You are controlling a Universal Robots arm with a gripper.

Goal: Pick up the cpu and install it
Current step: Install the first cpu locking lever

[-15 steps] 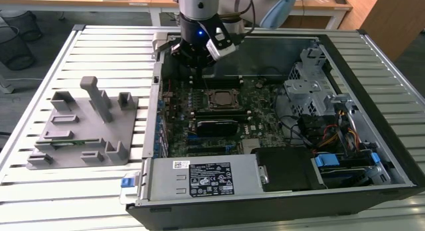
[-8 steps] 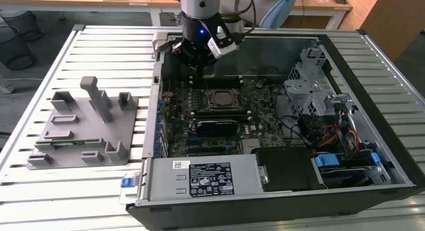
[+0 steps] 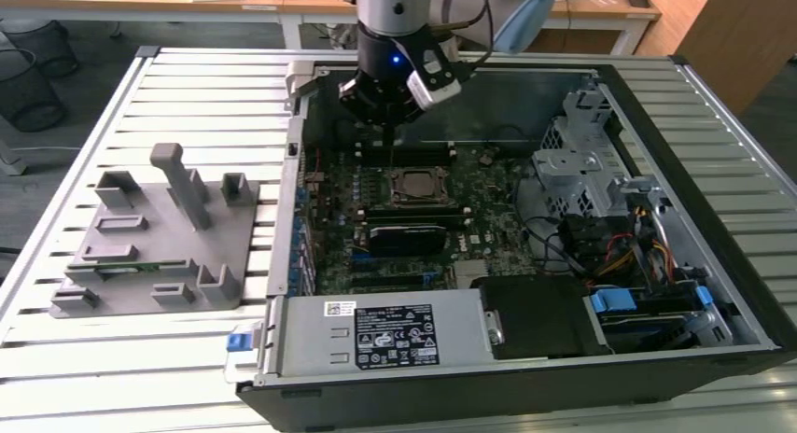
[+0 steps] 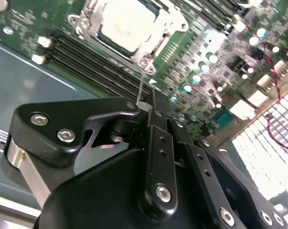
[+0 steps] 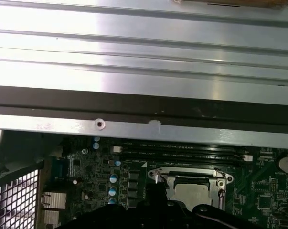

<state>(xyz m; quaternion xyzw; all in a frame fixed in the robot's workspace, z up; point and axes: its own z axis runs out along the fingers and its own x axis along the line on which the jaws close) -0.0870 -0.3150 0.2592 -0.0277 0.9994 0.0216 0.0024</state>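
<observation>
The arm hangs over the open computer case [image 3: 648, 265], which lies on the slatted counter [image 3: 200, 78], with the claw [image 3: 388, 116] poised above the motherboard [image 3: 498, 195] near the memory slots [image 4: 96, 64]. The cpu [image 3: 412, 185] already sits inside the socket frame [image 4: 170, 21]; in both wrist views its pale metal top shows within that frame [image 5: 220, 179], lying flat as far as can be told. In the second wrist view the claw's fingers [image 4: 158, 138] stand drawn together with nothing visible between them, so the claw appears narrow and empty. A thin wire lever [image 4: 141, 86] rises from the socket's corner toward the fingertips, though whether it touches them cannot be told. The grey fixture tray [image 3: 162, 237] lies well apart on the exterior view's left. Judging from this, the chip is placed and the work seems to be at the seating or latching stage, which would call for careful, gentle handling around the socket.
</observation>
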